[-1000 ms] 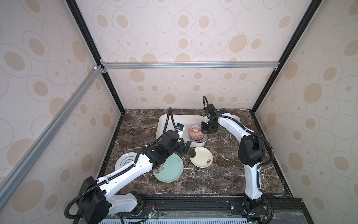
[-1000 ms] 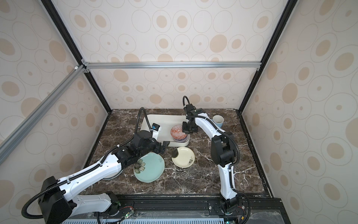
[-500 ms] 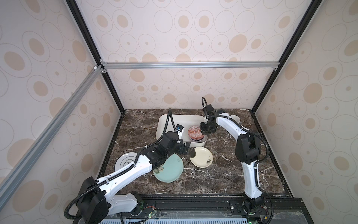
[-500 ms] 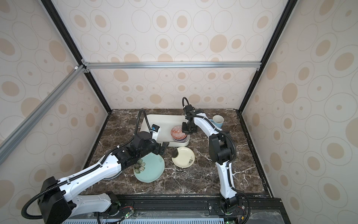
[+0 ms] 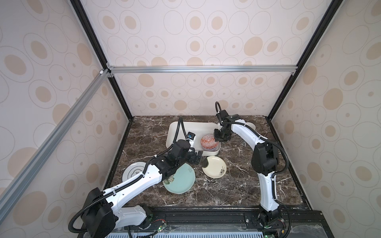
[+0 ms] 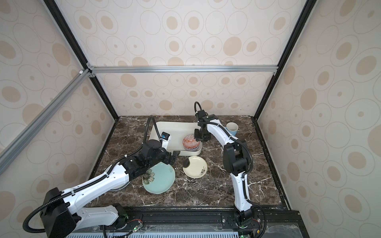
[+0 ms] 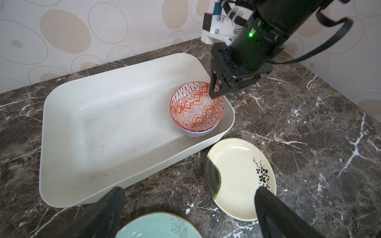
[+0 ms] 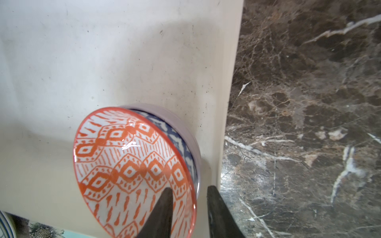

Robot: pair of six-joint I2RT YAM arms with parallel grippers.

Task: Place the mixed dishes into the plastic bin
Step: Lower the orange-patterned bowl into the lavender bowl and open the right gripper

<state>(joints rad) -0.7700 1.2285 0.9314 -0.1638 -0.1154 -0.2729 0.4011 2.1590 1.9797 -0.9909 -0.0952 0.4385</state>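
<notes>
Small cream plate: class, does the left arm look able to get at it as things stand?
Probably yes. The left gripper hangs with fingers wide apart right by the small cream plate; nothing lies on it, and the teal plate sits clear of it.

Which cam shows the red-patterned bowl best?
Left wrist: nearly the whole red-patterned bowl shows, nested in the lavender bowl inside the plastic bin. Right wrist is closer, but the frame edge and the right gripper cut it off. Both top views show it small.
</notes>
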